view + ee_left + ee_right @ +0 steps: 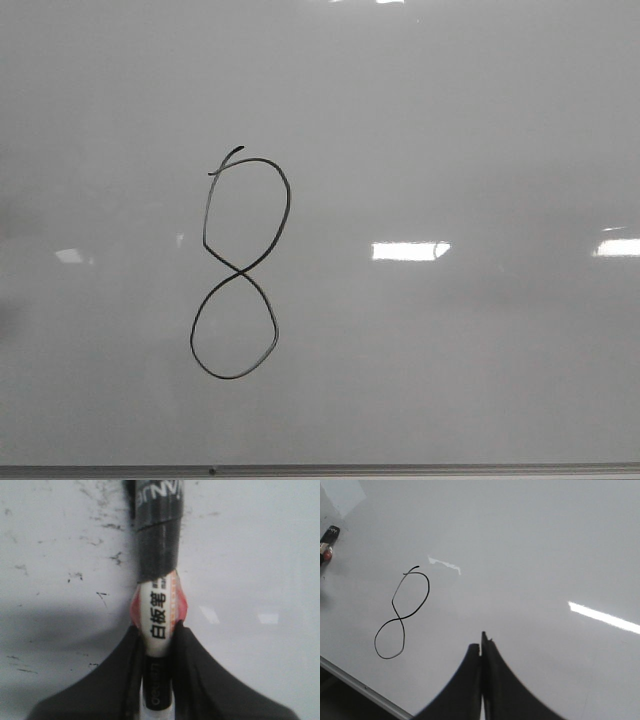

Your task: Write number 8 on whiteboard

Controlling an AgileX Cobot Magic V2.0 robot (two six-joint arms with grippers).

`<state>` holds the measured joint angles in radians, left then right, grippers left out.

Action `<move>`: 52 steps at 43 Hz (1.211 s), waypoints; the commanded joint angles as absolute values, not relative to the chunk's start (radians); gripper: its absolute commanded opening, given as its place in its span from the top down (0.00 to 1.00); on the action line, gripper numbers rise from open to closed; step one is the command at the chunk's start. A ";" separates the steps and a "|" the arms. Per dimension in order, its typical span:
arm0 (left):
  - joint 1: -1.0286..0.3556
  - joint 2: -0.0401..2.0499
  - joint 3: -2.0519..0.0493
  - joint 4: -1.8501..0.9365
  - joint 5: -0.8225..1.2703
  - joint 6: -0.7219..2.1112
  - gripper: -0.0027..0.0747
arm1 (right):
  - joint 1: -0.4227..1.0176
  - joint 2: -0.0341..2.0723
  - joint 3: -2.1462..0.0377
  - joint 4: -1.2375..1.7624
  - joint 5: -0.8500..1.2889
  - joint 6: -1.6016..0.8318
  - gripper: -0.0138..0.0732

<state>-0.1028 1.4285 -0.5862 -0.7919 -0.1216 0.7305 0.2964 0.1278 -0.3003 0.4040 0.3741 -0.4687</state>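
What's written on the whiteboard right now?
A black number 8 is drawn on the whiteboard, alongside light reflections. The left gripper clamps a marker; its tip isn't visible.

Left tool (159, 645) clamped on marker (156, 580), black cap end blurred, possibly touching smudged whiteboard (250, 555)

Black number 8 (237, 265) on glossy whiteboard (450, 130)

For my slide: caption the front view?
Thin black hand-drawn number 8 finished on the glossy pale-grey whiteboard.
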 commanded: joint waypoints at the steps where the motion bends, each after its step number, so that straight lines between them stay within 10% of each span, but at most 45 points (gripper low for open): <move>1: -0.110 1.433 -0.633 -0.780 -0.185 0.718 0.99 | 0.291 0.138 -0.325 0.420 0.291 -0.467 0.95; 14: -0.110 1.460 -0.650 -0.782 -0.189 0.718 0.97 | 0.291 0.138 -0.325 0.420 0.292 -0.467 0.95; 36: -0.110 1.460 -0.650 -0.782 -0.183 0.718 0.52 | 0.291 0.138 -0.325 0.420 0.293 -0.467 0.95; 52: -0.109 1.367 -0.648 -0.782 -0.186 0.729 0.46 | 0.291 0.138 -0.325 0.420 0.293 -0.467 0.95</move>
<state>-0.1050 1.4277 -0.6222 -0.7860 -0.1305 0.7305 0.2964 0.1278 -0.3003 0.4040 0.3741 -0.4687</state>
